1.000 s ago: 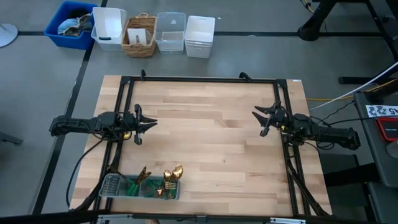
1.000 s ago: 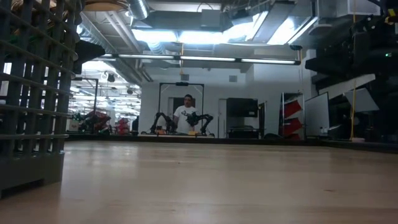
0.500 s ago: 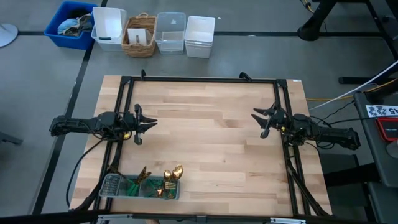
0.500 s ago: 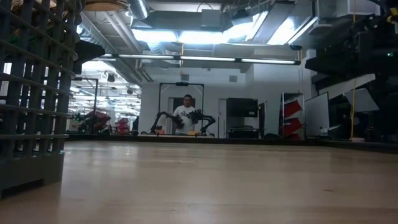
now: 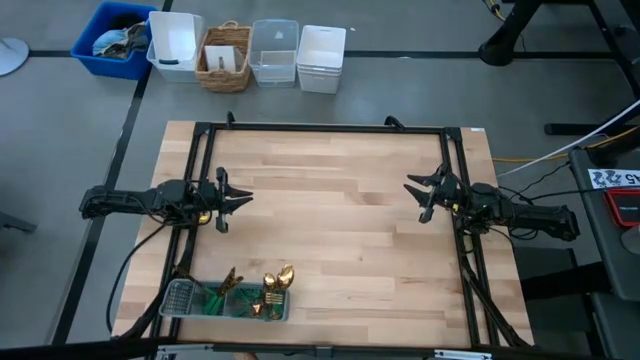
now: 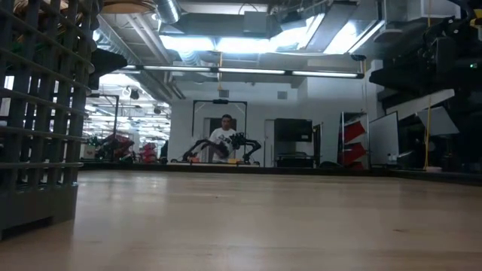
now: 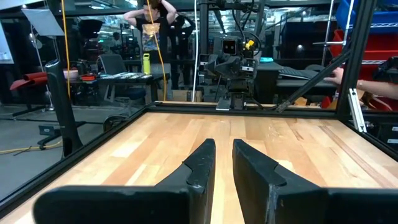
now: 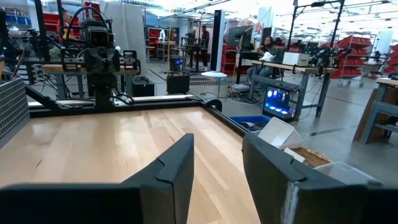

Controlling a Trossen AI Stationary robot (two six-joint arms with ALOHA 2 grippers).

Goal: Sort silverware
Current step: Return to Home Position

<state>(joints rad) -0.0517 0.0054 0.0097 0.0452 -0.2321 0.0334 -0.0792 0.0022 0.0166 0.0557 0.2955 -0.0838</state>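
Note:
The silverware [image 5: 262, 291], gold heads on teal-green handles, sits bunched in a grey mesh tray [image 5: 180, 297] at the table's near-left corner. Some gold heads stick out over the tray's far rim. The tray's mesh wall fills the left of the low view [image 6: 38, 113] and shows in the right wrist view [image 8: 12, 109]. My left gripper [image 5: 248, 198] [image 7: 224, 152] hovers over the table's left side, fingers a narrow gap apart, holding nothing. My right gripper [image 5: 412, 198] [image 8: 217, 146] hovers over the right side, open and holding nothing. Both are far from the tray.
Black frame rails [image 5: 320, 128] run along the table's far, left and right sides. Beyond the far edge stand a blue bin [image 5: 115, 38], white bins [image 5: 320, 58], a wicker basket [image 5: 225, 58] and a clear bin [image 5: 274, 52]. Bare wood [image 5: 330, 220] lies between the arms. A person [image 6: 224, 139] is far behind.

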